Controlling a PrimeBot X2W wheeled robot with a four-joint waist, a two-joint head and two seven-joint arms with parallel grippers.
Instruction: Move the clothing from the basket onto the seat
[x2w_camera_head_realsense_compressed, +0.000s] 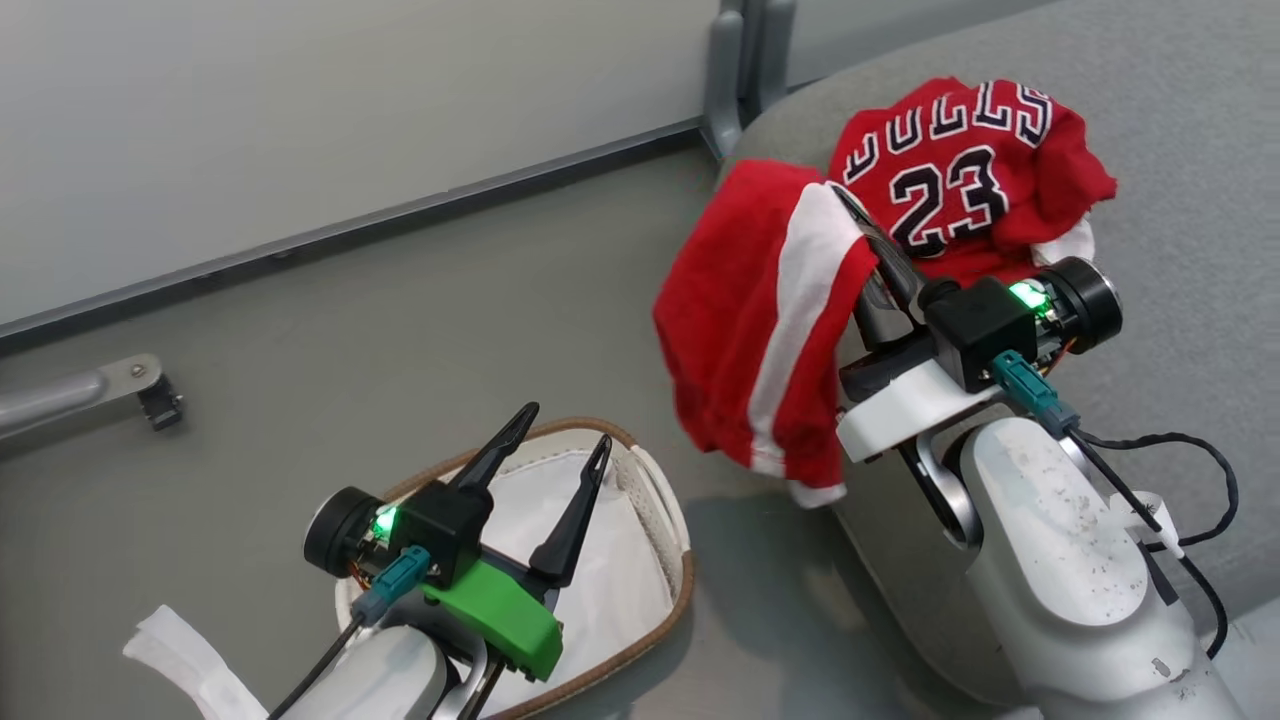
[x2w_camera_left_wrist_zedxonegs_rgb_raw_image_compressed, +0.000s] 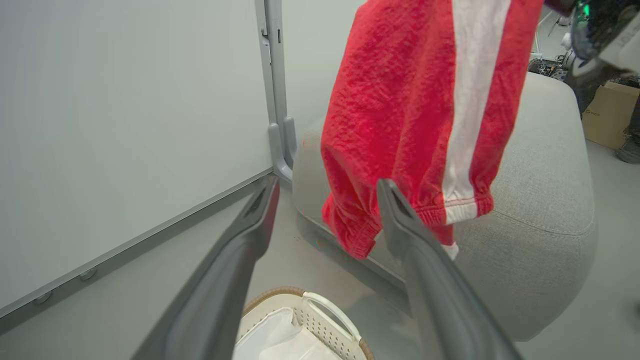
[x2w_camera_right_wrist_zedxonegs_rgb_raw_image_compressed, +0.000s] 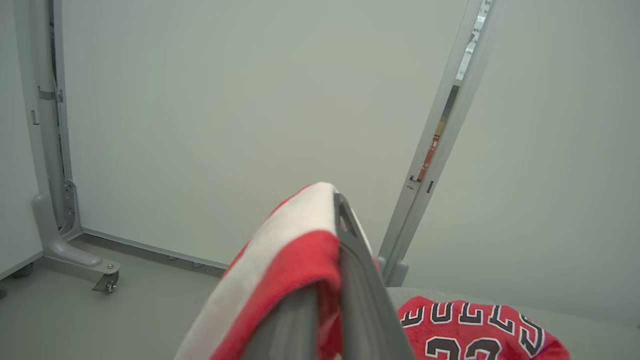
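Surveying from the head camera, I record the grey seat (x2w_camera_head_realsense_compressed: 1180, 150) at upper right, with the number 23 jersey (x2w_camera_head_realsense_compressed: 940, 190) lying crumpled on top of it. I note the red white-banded piece (x2w_camera_head_realsense_compressed: 760, 330) hanging clear of the floor (x2w_camera_head_realsense_compressed: 400, 330) beside the seat's edge. It is draped over the right gripper (x2w_camera_head_realsense_compressed: 845, 205), whose fingers pinch the cloth between them. The basket (x2w_camera_head_realsense_compressed: 680, 590) sits on the floor at lower left, holding a white liner sheet (x2w_camera_head_realsense_compressed: 610, 580). The left gripper (x2w_camera_head_realsense_compressed: 565, 425) hovers over the basket, fingers spread apart, nothing between them.
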